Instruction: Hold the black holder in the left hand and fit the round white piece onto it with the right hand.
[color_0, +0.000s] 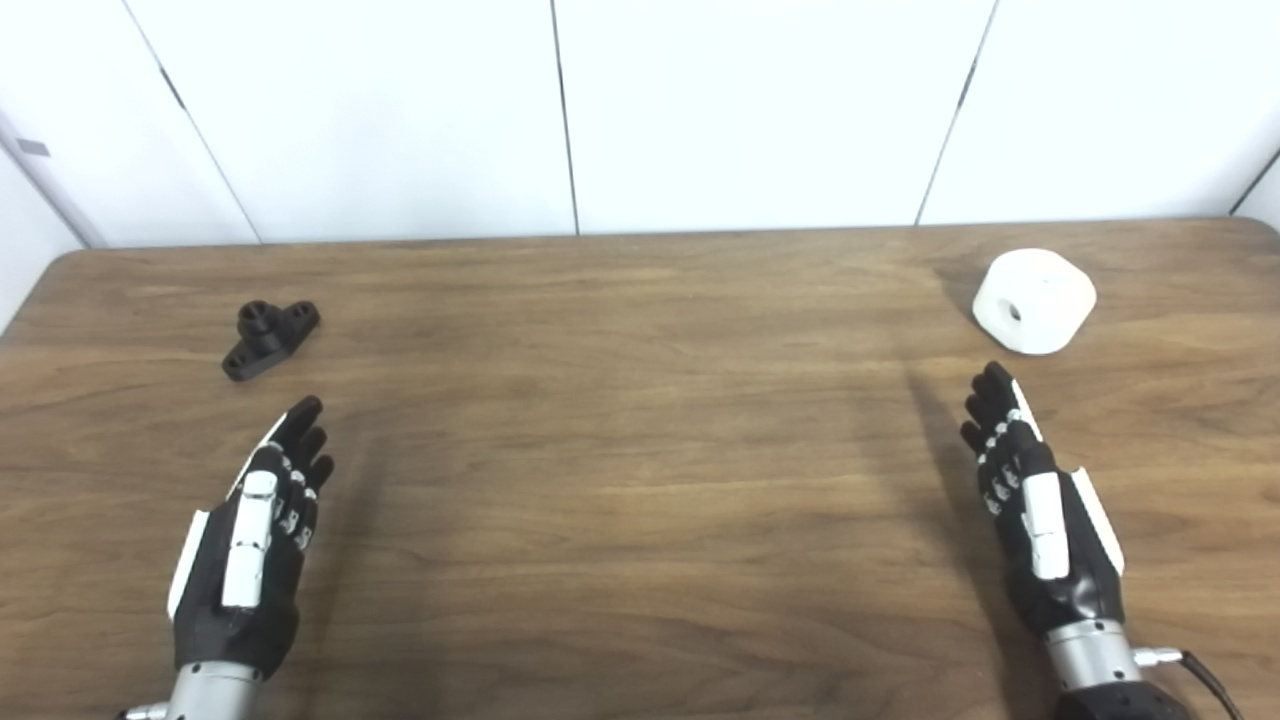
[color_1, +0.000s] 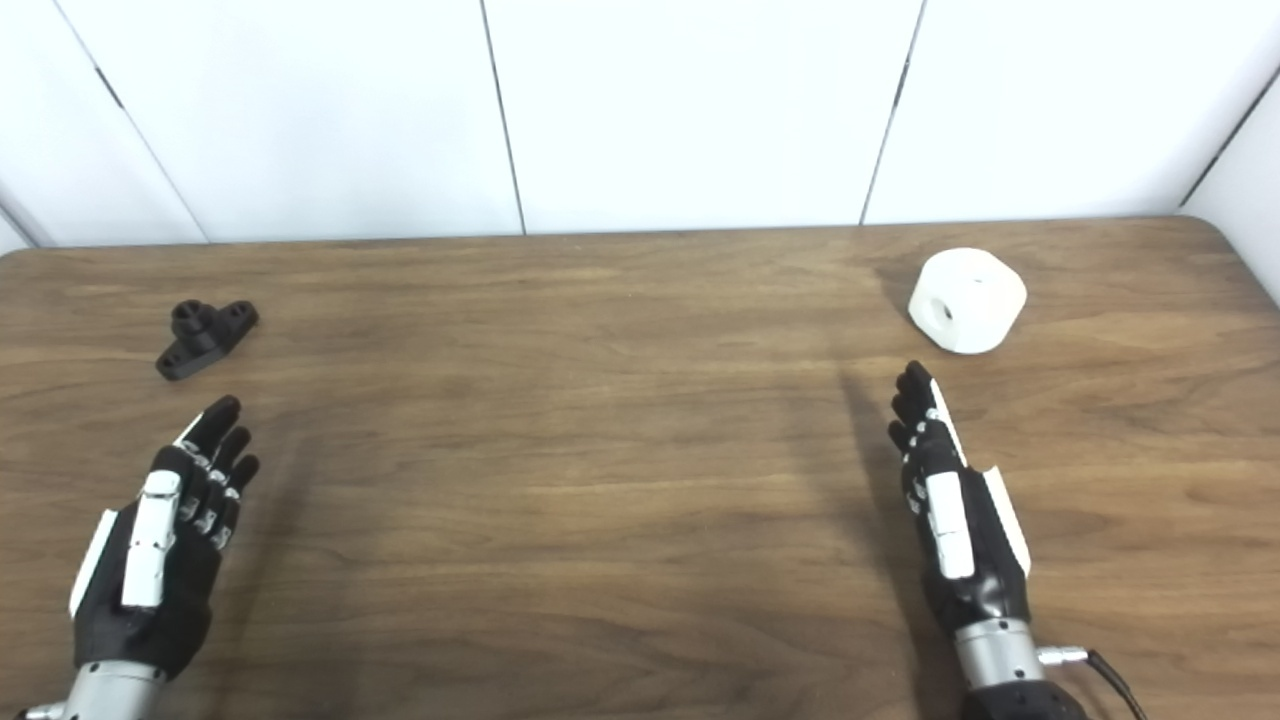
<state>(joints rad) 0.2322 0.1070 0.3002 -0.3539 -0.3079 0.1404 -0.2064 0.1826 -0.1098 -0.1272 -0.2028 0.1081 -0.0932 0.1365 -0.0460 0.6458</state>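
Left hand (color_0: 250, 545): empty, fingers extended and slightly apart, set edge-on over the near left part of the counter (color_0: 620, 480), fingertips directed away from the robot and a little to the right. Nothing is in contact with it.

Right hand (color_0: 1035, 510): likewise empty, fingers straight and spread, edge-on over the near right part of the counter, fingertips directed toward the far edge.

Black holder (color_0: 270, 338): lies on the counter beyond the left hand, near its fingertips but apart from them. It rests on its flat base, with a short round stub standing up from the middle and a lug to either side. Its long axis runs diagonally.

Round white piece (color_0: 1034, 300): sits on the counter beyond the right hand, near the far right corner, apart from the fingertips. It is tipped on its side, so its central hole faces forward and left.

The holder and the white piece lie well apart, at opposite ends of the counter.
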